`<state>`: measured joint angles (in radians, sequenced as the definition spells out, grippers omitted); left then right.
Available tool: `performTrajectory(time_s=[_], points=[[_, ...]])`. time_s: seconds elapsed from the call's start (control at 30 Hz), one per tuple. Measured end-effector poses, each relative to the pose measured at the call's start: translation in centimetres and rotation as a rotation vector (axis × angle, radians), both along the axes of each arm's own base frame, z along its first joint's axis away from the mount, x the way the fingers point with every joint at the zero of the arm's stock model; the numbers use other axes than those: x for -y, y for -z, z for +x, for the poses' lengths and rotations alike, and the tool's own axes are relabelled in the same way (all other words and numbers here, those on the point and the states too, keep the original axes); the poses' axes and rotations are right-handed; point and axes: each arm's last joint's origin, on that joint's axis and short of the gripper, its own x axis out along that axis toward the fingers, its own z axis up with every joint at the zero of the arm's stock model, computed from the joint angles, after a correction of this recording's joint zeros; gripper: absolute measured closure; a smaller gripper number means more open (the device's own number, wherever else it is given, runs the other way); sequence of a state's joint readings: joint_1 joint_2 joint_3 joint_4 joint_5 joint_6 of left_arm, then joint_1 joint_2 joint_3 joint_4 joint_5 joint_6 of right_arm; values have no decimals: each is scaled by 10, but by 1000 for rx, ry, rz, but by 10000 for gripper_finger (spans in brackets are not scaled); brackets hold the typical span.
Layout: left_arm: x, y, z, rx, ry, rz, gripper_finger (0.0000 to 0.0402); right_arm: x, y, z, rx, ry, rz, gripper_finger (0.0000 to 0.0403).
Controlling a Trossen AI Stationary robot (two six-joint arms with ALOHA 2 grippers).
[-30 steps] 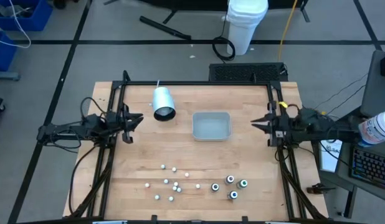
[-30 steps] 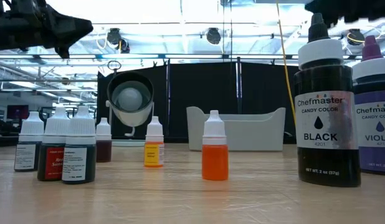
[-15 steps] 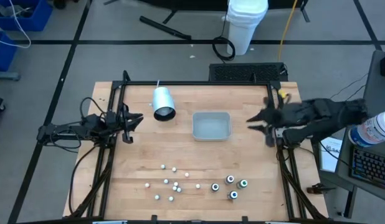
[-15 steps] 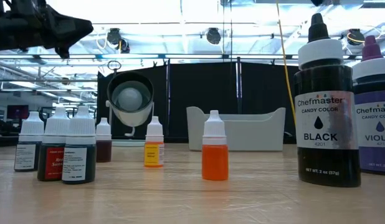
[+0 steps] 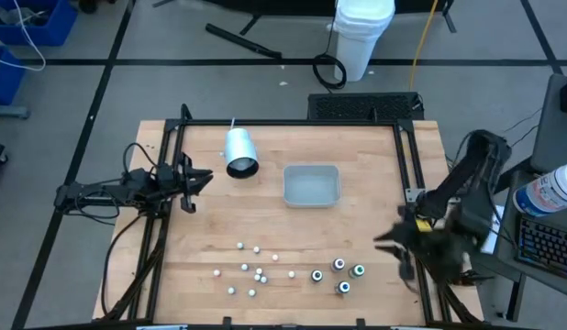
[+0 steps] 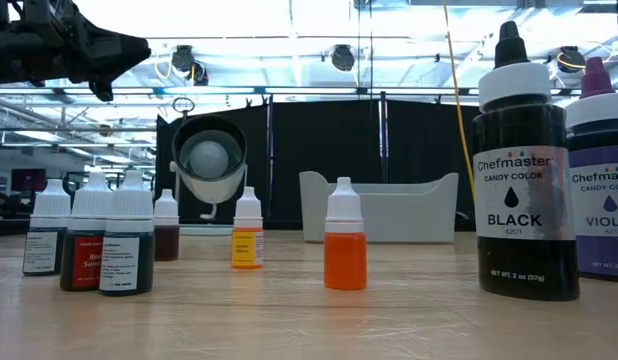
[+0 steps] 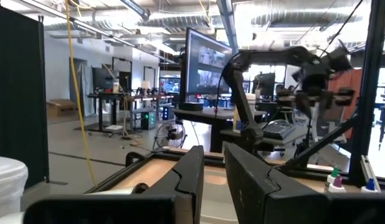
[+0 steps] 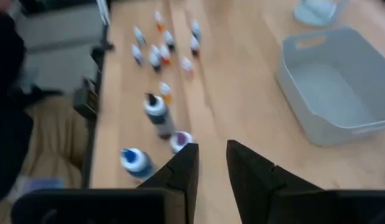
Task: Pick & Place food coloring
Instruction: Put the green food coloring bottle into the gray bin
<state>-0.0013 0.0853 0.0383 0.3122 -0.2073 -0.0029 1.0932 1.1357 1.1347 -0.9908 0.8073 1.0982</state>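
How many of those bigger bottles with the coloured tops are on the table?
4, clustered near the table's front right: one leftmost, one behind it, one rightmost, one nearest the front edge. None seems hidden from above.

Standing upright on the wooden table near its front edge: food coloring bottles [image 5: 337, 275] in 2 loose groups. Sitting toward the right, 4 larger dark bottles with white-rimmed tops, clustered close but apart; among them a black-labelled bottle [image 6: 520, 165] and a violet one [image 6: 599, 170] showing side by side in the low view. Spreading to their left, small white-capped droppers [image 5: 254, 271], scattered singly; an orange dropper [image 6: 344, 235] and a yellow one [image 6: 247, 229] standing alone, others bunching together.
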Motion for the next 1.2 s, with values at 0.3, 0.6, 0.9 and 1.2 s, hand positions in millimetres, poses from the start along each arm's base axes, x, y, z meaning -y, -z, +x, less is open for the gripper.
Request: performTrajectory(time_s=[0.3, 0.6, 0.9, 1.2], points=[[0, 0, 0, 3, 1, -7, 330, -55, 73, -24, 118, 26, -92, 346], [0, -1, 0, 6, -3, 2, 330, -47, 133, -25, 164, 106, -45, 358], [0, -1, 0, 1, -9, 22, 330, -37, 160, -34, 196, 92, 113, 287], [0, 0, 0, -4, -4, 7, 330, -31, 192, -37, 239, 26, 220, 194]])
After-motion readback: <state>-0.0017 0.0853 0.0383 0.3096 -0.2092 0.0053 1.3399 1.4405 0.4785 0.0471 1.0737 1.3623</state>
